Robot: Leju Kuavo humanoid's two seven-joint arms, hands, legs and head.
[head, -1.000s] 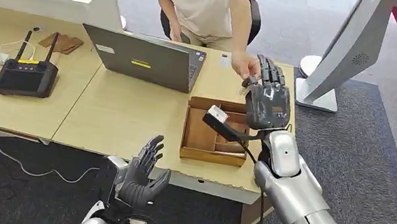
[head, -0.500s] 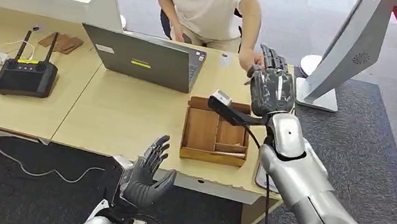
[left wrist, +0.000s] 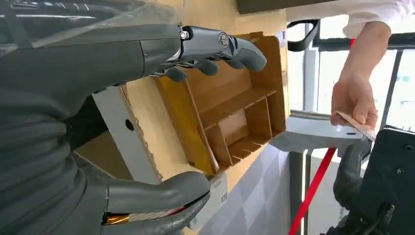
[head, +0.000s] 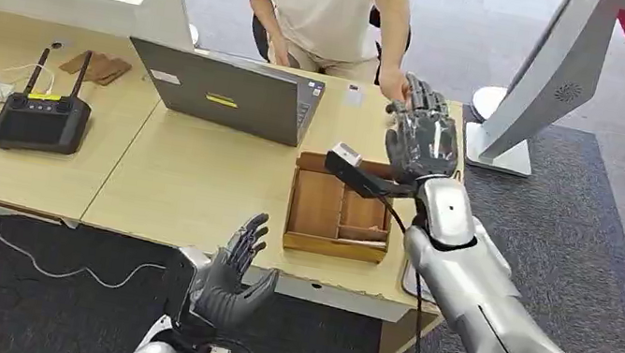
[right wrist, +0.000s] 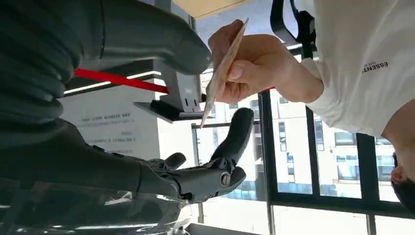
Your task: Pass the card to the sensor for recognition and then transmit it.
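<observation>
Two hands meet past the desk's far edge: right hand (right wrist: 195, 178) spread (left (head: 229, 270) too), person's hand (right wrist: 244, 61) pinching the card (right wrist: 222, 71).

White T-shirt (right wrist: 362, 68): you can read "ESSENT" in small dark print on the person's chest in the right wrist view; the rest of the word is cut off.
Same shirt, head view: the chest print is too small for you to read.
Laptop (head: 227, 92): a yellow sticker and a white label on the lid, neither legible.
Remote controller (head: 41, 119): a yellow strip, its text unreadable.
</observation>
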